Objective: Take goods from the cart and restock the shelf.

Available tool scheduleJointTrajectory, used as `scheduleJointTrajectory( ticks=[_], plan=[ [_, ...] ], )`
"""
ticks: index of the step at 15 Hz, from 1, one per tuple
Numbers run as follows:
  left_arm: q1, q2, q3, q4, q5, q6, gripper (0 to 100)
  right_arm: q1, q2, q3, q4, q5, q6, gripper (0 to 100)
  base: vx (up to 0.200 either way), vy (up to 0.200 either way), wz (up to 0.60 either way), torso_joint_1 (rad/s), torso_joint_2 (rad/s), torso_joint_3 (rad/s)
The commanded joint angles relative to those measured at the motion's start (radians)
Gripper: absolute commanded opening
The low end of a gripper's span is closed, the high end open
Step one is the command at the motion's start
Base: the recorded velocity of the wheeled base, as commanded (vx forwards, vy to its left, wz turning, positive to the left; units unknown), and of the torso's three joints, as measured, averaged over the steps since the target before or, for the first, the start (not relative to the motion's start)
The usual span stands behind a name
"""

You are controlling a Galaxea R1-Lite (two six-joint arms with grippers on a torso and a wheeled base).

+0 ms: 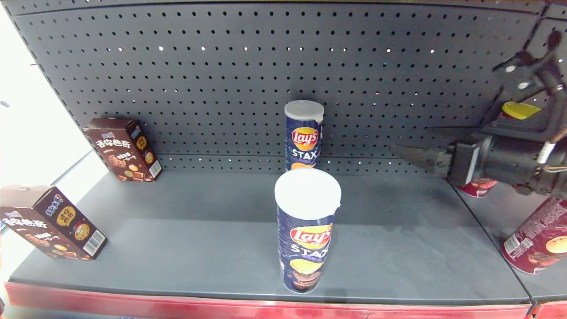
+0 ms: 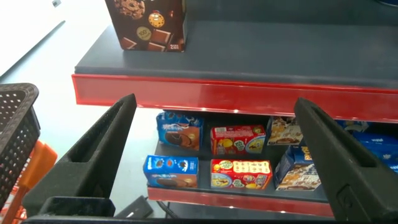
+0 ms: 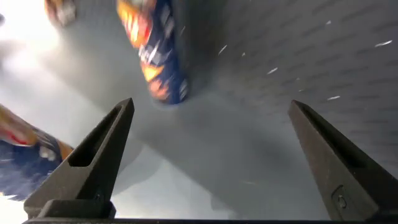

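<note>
Two dark blue chip cans with white lids stand upright on the grey shelf: one at the front, one behind it by the pegboard. My right gripper hovers over the right part of the shelf, pointing left toward the cans, well apart from them. Its own view has it open with nothing between the fingers, the back can ahead and the front can at the edge. My left gripper is open and empty below the shelf's red front edge.
Two brown cookie boxes sit at the shelf's left. Red cans stand in the bay to the right. The lower shelf holds several small boxes. A black basket is beside the left gripper.
</note>
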Motion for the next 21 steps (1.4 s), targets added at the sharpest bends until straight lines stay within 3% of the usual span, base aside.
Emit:
scheduleJointTrajectory(
  ticks=[1,3,9,10,11,15,17,20,21],
  plan=[
    [-0.002,0.002,0.000,0.001,0.001,0.000,100,-0.021,-0.197,0.063,0.000,-0.012,0.000,100,0.000,0.000,0.00,0.000,0.00,0.000],
    [-0.002,0.003,-0.001,0.002,-0.001,0.000,100,-0.021,-0.329,0.192,0.002,-0.052,0.000,100,0.000,0.000,0.00,0.000,0.00,0.000],
    [-0.002,0.003,-0.001,0.002,-0.001,0.000,100,-0.012,-0.705,0.531,0.050,-0.046,-0.003,100,0.000,0.000,0.00,0.000,0.00,0.000],
    [-0.002,0.003,-0.001,0.002,-0.001,0.000,100,-0.012,-0.705,0.531,0.050,-0.046,-0.003,100,0.000,0.000,0.00,0.000,0.00,0.000],
    [-0.002,0.003,-0.001,0.002,-0.001,0.000,100,-0.007,-0.843,0.652,0.051,-0.036,-0.002,100,0.000,0.000,0.00,0.000,0.00,0.000],
    [-0.002,0.002,-0.001,0.002,-0.001,0.000,100,-0.007,-1.136,0.899,0.056,0.026,0.000,100,0.000,0.000,0.00,0.000,0.00,0.000],
    [-0.002,0.003,-0.001,0.002,-0.001,0.000,100,-0.009,-1.219,0.944,0.117,0.028,0.000,100,0.000,0.000,0.00,0.000,0.00,0.000],
    [-0.002,0.002,0.000,0.001,0.001,0.000,100,-0.012,-1.355,0.910,0.363,0.033,0.007,100,0.000,0.000,0.00,0.000,0.00,0.000],
    [0.000,0.002,-0.001,0.001,0.001,0.000,100,-0.013,-1.355,0.908,0.361,0.031,0.012,100,0.000,0.000,0.00,0.000,0.00,0.000]
  ],
)
